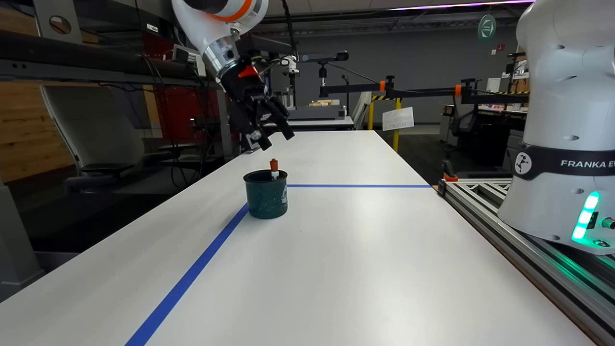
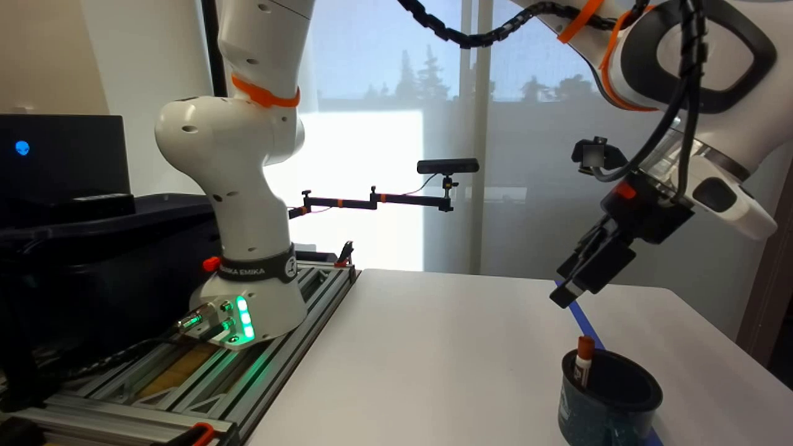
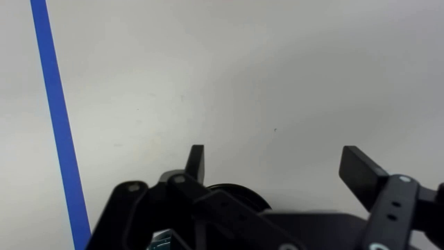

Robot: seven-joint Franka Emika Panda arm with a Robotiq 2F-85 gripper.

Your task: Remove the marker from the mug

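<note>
1. Jaws stand wide apart — in the wrist view, the white table (image 3: 263,86) shows in the gap between the two black fingers (image 3: 360,173).
2. In both exterior views the gripper (image 1: 277,138) slants down at the end of the white arm (image 2: 229,148). It hangs higher than the mug (image 1: 267,198), with a gap between its tips and the marker (image 2: 582,364).
3. The marker stands in the mug, almost straight up, close to the inside wall — I cannot tell if it leans on it. Its red-brown cap (image 1: 274,165) sticks up over the mug's top.
4. The mug is dark teal and sits upright on the table, right by the blue tape (image 1: 190,274). The wrist view shows just a bit of it, as the gripper hides the rest.
5. A green light (image 2: 245,317) glows low on the arm. A gray chair (image 1: 93,125) stands past the table's edge.
</note>
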